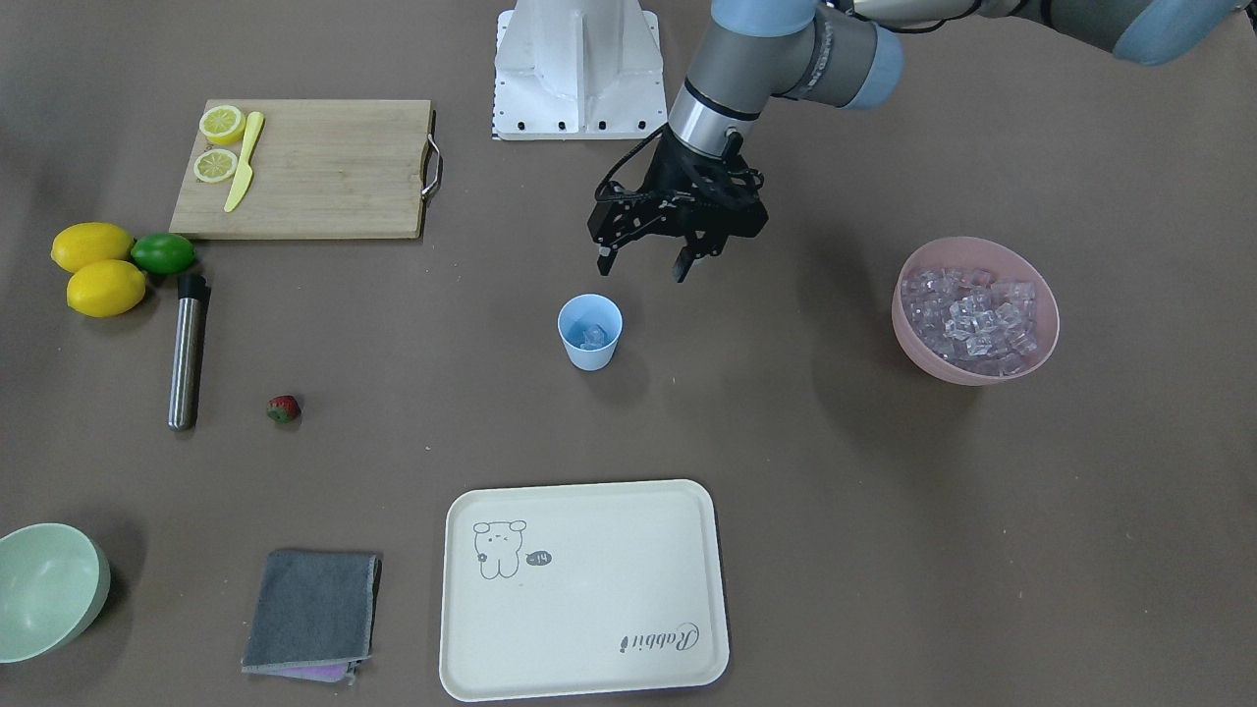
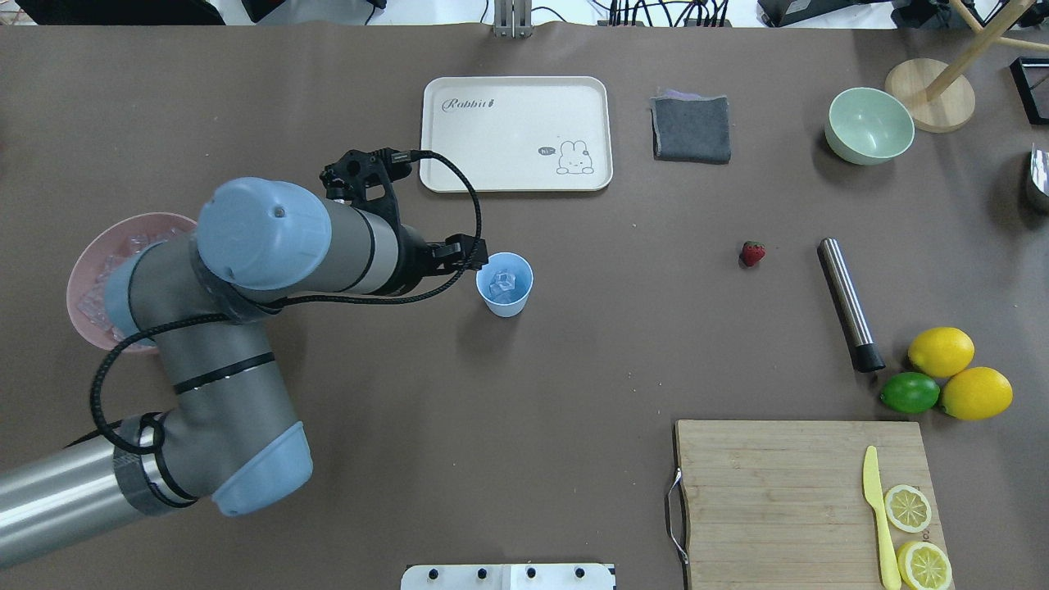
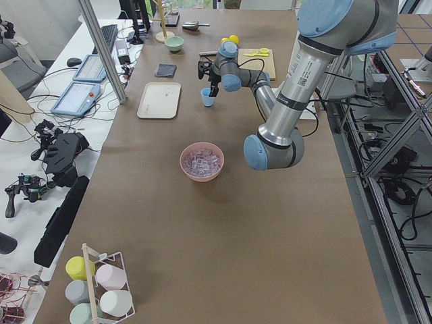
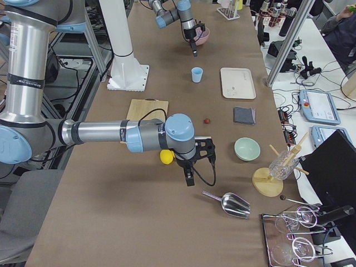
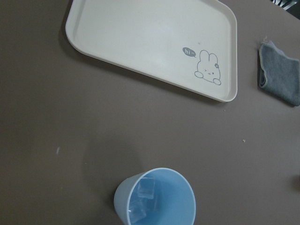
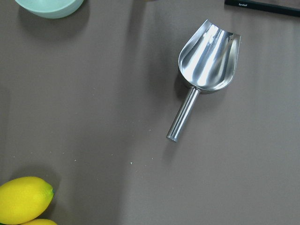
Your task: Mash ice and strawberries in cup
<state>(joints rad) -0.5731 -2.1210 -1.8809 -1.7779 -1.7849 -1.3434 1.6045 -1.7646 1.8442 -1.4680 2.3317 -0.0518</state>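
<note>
I see a matt brown table [image 1: 884,491] under a smooth light-blue plastic cup [image 1: 590,332] holding clear, glassy ice [image 1: 593,337]. The scoop [image 6: 206,56] is mirror-bright metal, the board [image 1: 324,167] pale grained wood, the tray [image 1: 589,628] matt cream plastic, and the folded cloth [image 1: 309,609] dull grey fabric.

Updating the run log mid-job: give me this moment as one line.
left hand: open, empty, beside cup | cup: ice inside | strawberry: not in cup | right hand: open, empty

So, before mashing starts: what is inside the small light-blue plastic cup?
A few clear ice cubes sit in the light-blue cup; the small red strawberry lies out on the table. The cup's bottom beneath the cubes is covered.
</note>
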